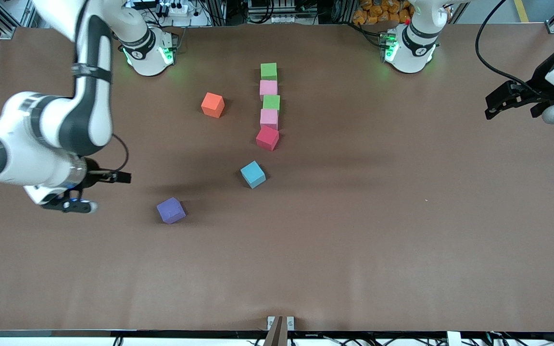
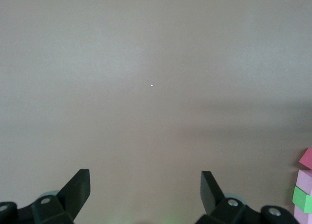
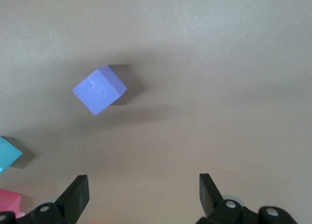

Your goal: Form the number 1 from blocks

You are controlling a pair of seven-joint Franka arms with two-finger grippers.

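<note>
Five blocks form a line in mid-table: green point(image 1: 268, 71), light pink point(image 1: 268, 89), green point(image 1: 271, 102), light pink point(image 1: 269, 118) and a skewed red block point(image 1: 267, 138), nearest the camera. The blue block point(image 1: 253, 174) lies nearer still, and the orange block point(image 1: 213, 105) sits beside the line toward the right arm's end. The purple block point(image 1: 170, 210) point(image 3: 100, 90) is nearest the camera. My right gripper point(image 1: 100, 192) point(image 3: 142, 185) is open and empty, over bare table beside the purple block. My left gripper point(image 1: 493, 105) point(image 2: 144, 185) waits open and empty at its end of the table.
The brown table point(image 1: 402, 216) is bare around the blocks. The right wrist view also catches the blue block point(image 3: 7, 153) and red block point(image 3: 9, 202) at its edge. Part of the line, with a green block point(image 2: 302, 197), shows in the left wrist view.
</note>
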